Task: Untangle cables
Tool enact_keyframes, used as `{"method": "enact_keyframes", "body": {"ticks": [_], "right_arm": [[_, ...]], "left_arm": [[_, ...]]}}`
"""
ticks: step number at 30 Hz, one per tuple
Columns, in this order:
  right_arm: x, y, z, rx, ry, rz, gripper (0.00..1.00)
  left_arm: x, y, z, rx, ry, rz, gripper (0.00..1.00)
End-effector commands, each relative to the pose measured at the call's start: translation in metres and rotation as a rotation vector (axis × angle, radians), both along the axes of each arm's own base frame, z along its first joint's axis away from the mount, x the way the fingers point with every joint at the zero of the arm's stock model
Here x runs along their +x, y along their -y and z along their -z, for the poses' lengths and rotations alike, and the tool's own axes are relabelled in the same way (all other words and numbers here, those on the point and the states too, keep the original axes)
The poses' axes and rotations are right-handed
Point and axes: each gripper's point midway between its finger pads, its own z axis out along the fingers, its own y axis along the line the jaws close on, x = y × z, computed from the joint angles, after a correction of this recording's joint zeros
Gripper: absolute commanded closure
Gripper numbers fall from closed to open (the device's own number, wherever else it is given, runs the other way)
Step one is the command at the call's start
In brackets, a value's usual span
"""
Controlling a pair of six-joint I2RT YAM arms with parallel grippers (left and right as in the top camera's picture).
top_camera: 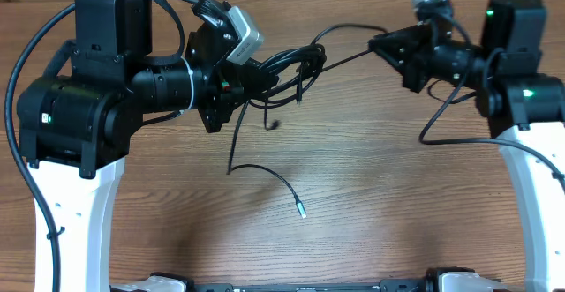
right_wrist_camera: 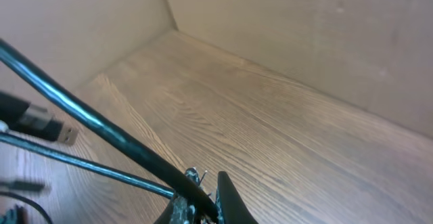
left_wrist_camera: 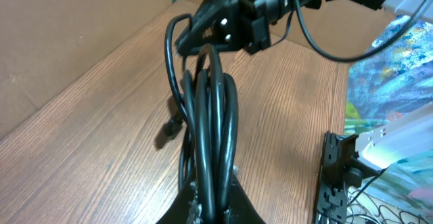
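The wooden table (top_camera: 371,177) fills the overhead view, with the left arm (top_camera: 97,107) and right arm (top_camera: 521,89) reaching in from either side. The cables (top_camera: 296,63) are bunched between them over the far middle of the table. They form a cluster of black loops just beside the left gripper (top_camera: 252,80), which is closed on the loops' near end; the left wrist view shows them running straight down into it. One strand stretches from the bunch to the right gripper (top_camera: 381,45), which is pinched tight on it, and the right wrist view shows that strand passing between the fingers (right_wrist_camera: 226,197). The right arm's black base stands at the right of the left wrist view. A loose strand drops from the bunch and curves across the table to a small plug (top_camera: 302,211), well apart from both grippers. A USB plug (right_wrist_camera: 47,126) shows blurred at the left of the right wrist view. The number of cords in the bunch cannot be told, and the cables partly hide the left fingertips
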Motion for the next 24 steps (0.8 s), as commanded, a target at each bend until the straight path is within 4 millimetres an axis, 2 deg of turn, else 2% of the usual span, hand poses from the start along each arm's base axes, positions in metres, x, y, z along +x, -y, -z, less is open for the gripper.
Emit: {"method": "enact_keyframes", "body": {"ticks": [1,6,9,10,11,12,13,19,24], "right_arm": [[0.031,0.085,0.004,-0.036,-0.038,0.315,0.96],[0.031,0.126,0.008,-0.033,-0.062,0.414,0.96],[0.031,0.132,0.009,-0.027,-0.073,0.432,0.96],[0.031,0.132,0.009,-0.011,-0.088,0.441,0.82],[0.03,0.131,0.008,0.01,-0.103,0.445,0.33],[0.029,0.127,0.007,0.036,-0.116,0.432,0.04],[0.027,0.12,0.004,0.058,-0.116,0.395,0.0],[-0.002,0.056,-0.025,0.209,-0.083,0.051,0.0],[-0.022,0.005,-0.03,0.24,-0.116,-0.114,0.0]], "left_arm": [[-0.014,-0.007,-0.012,-0.016,0.012,-0.024,0.96],[-0.017,-0.011,-0.014,-0.004,0.027,-0.044,0.96],[-0.017,-0.011,-0.013,-0.002,0.024,-0.045,0.96],[-0.017,-0.011,-0.013,-0.001,0.023,-0.046,0.96],[-0.018,-0.011,-0.013,0.0,0.02,-0.046,0.96],[-0.017,-0.011,-0.012,0.0,0.019,-0.046,0.96],[-0.018,-0.011,-0.012,0.0,0.02,-0.045,0.96],[-0.018,-0.011,-0.011,0.002,0.011,-0.045,0.96],[-0.023,-0.004,-0.02,-0.049,0.022,0.008,0.96]]}}
